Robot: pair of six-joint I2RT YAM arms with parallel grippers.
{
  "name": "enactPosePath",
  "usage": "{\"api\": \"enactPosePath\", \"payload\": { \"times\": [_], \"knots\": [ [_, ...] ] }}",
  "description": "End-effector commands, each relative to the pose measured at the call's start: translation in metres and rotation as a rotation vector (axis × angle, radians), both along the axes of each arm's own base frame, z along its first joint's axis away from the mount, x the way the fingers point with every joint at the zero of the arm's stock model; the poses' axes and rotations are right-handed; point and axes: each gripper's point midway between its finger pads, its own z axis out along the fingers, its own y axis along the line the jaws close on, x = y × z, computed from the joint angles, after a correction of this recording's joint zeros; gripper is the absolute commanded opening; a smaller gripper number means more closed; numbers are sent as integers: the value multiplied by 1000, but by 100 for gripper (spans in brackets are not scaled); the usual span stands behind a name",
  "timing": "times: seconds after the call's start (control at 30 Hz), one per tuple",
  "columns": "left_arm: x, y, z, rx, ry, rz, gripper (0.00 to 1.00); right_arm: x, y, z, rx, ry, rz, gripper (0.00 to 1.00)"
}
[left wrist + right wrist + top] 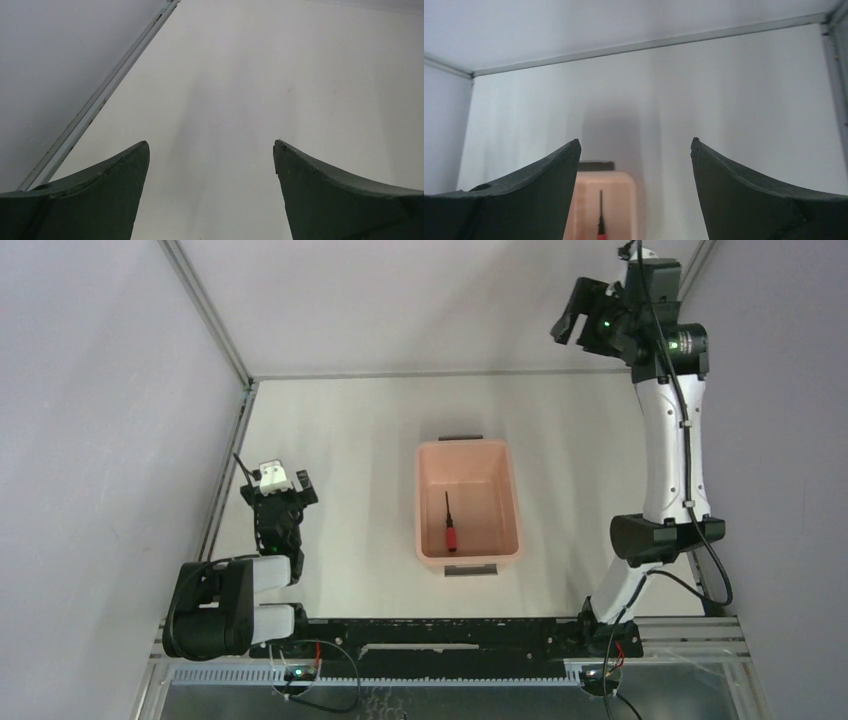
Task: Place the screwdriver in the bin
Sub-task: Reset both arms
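Note:
The salmon-pink bin stands in the middle of the table, a dark grey handle at each short end. The screwdriver, red handle near and black shaft pointing away, lies on the bin's floor. In the right wrist view the bin and the screwdriver show far below. My right gripper is raised high at the back right, open and empty. My left gripper rests low at the left of the table, open and empty, well apart from the bin.
White table with a metal frame rail along its left edge and another along the back. Grey walls close in on the left and right. The arm bases sit on a black rail at the near edge.

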Motion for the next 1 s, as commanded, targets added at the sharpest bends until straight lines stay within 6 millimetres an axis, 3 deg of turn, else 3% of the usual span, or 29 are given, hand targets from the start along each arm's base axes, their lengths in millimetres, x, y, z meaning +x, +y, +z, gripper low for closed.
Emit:
{"api": "enactPosePath", "payload": {
  "times": [0.0, 0.17, 0.27, 0.57, 0.73, 0.97],
  "knots": [
    [12, -2, 29, 15, -83, -17, 98, 5, -31, 17, -55, -128, 32, 89],
    [13, -2, 29, 15, -84, -17, 98, -6, -64, -18, -164, -171, 0, 89],
    [13, -2, 29, 15, -83, -17, 98, -21, -76, -55, -170, -181, -25, 89],
    [12, -2, 29, 15, -84, -17, 98, -70, -74, -175, -141, -144, -23, 88],
    [12, -2, 28, 16, -82, -17, 98, -83, -71, -186, -145, -205, -25, 93],
    [12, -2, 29, 16, -83, -17, 98, -89, -72, -186, -183, -208, -51, 96]
  ]
}}
